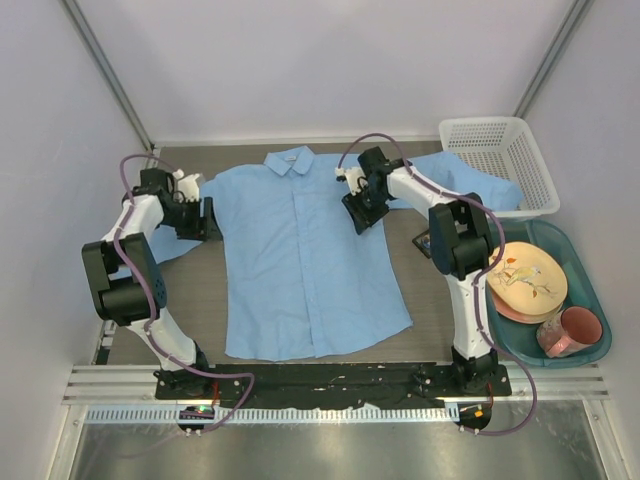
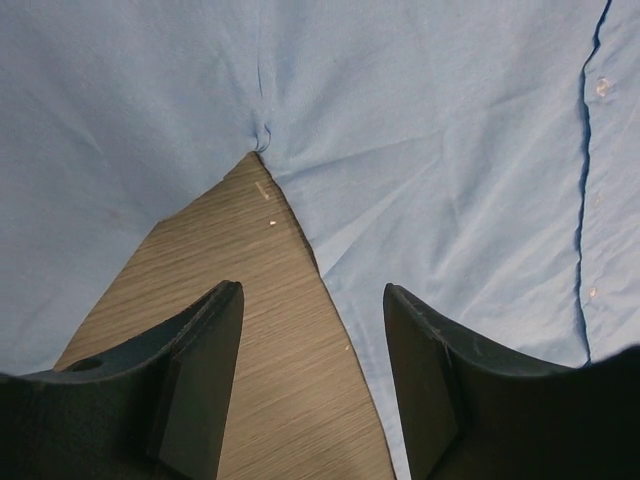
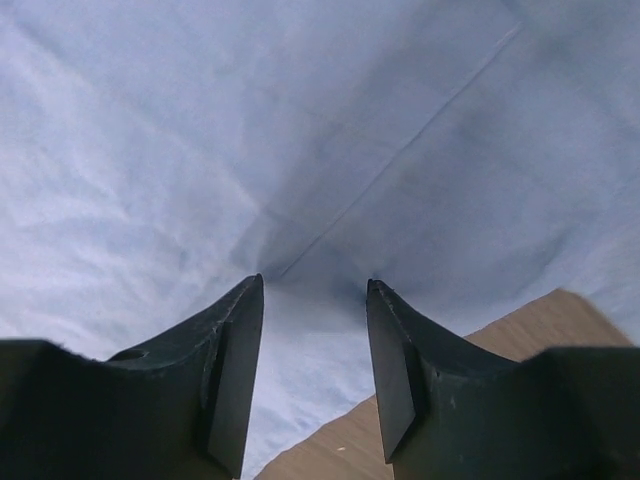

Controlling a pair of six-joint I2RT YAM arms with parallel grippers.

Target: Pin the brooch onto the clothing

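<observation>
the left gripper (image 2: 312, 300) hangs parted and empty by the armpit of the spread light blue button-up shirt (image 1: 300, 270), the right gripper (image 3: 315, 292) parted above its chest: seemingly the laying-out step, and the unseen brooch needs fetching next.

Lab test cell, white panel walls (image 1: 330, 60), aluminium base rail (image 1: 340, 383)

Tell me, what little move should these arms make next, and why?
Probably the right fingers should leave the shirt for the small black case beside it: both they and the left fingers stand open and empty, the shirt lies flat, and no brooch shows.
</observation>
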